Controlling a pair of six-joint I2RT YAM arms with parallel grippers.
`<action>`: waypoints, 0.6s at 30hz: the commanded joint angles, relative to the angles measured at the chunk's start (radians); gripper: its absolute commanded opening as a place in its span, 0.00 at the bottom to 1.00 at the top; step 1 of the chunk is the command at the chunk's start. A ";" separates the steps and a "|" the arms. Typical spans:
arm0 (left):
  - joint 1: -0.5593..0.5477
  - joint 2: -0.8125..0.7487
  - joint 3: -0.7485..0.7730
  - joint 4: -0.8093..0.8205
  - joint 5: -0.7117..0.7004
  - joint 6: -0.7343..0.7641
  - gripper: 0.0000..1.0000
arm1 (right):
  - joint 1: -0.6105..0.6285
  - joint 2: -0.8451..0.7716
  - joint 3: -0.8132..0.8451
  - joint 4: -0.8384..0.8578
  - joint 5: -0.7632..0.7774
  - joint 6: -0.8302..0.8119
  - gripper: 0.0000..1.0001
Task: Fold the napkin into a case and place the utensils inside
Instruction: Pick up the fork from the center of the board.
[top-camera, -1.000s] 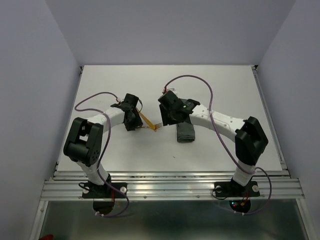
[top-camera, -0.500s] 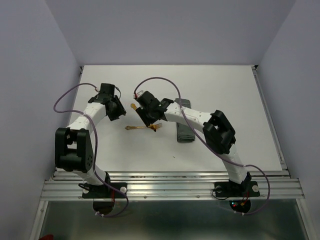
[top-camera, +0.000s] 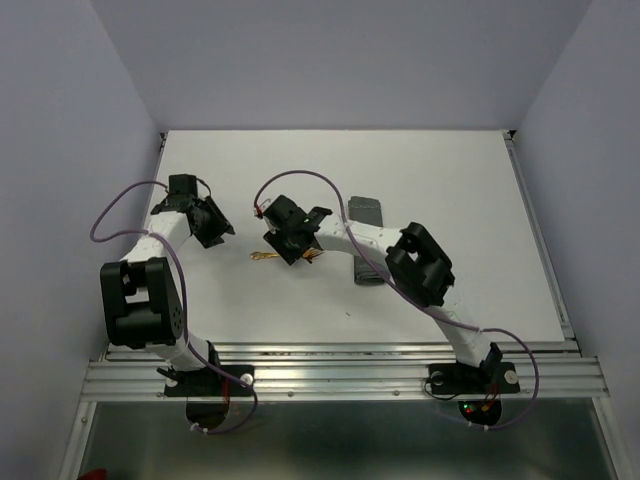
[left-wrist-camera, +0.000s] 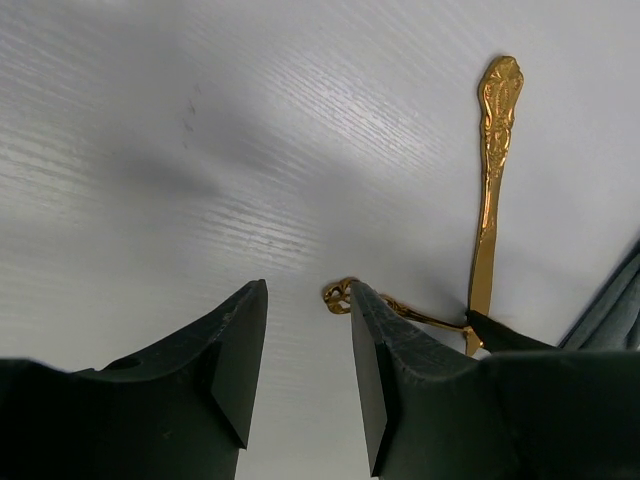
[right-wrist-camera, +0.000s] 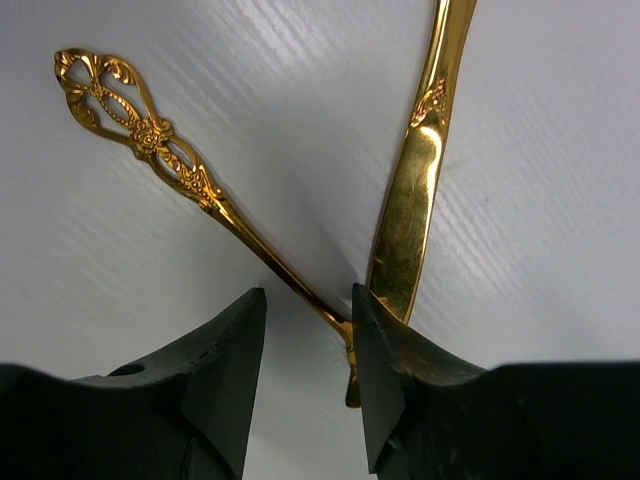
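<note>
Two gold utensils lie crossed on the white table. In the right wrist view, one has an ornate handle (right-wrist-camera: 140, 130) and the other a broad plain blade (right-wrist-camera: 418, 180). My right gripper (right-wrist-camera: 305, 350) is open, low over their crossing, with the thin shaft between its fingers. From above, the right gripper (top-camera: 298, 250) covers most of them; one handle (top-camera: 262, 256) sticks out to the left. The dark grey case (top-camera: 366, 272) lies as a narrow strip to the right, its middle hidden by my right arm. My left gripper (top-camera: 215, 228) is open and empty, to the left of the utensils (left-wrist-camera: 490, 180).
The white table (top-camera: 450, 200) is walled by pale panels on three sides. A metal rail (top-camera: 340, 375) runs along the near edge by the arm bases. Purple cables (top-camera: 300, 180) loop above both arms.
My right gripper has moved left, off the case, and now sits over the utensils. My left gripper has swung back and to the left, away from them. The utensils have not shifted.
</note>
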 joint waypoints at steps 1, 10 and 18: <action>0.002 -0.055 -0.008 0.019 0.025 0.035 0.50 | 0.007 0.027 0.037 0.024 -0.021 -0.017 0.44; 0.002 -0.064 -0.017 0.025 0.029 0.043 0.50 | 0.025 -0.002 0.021 0.041 -0.038 -0.013 0.22; 0.004 -0.099 -0.014 0.020 0.004 0.041 0.50 | 0.044 -0.055 0.017 0.069 -0.038 0.006 0.01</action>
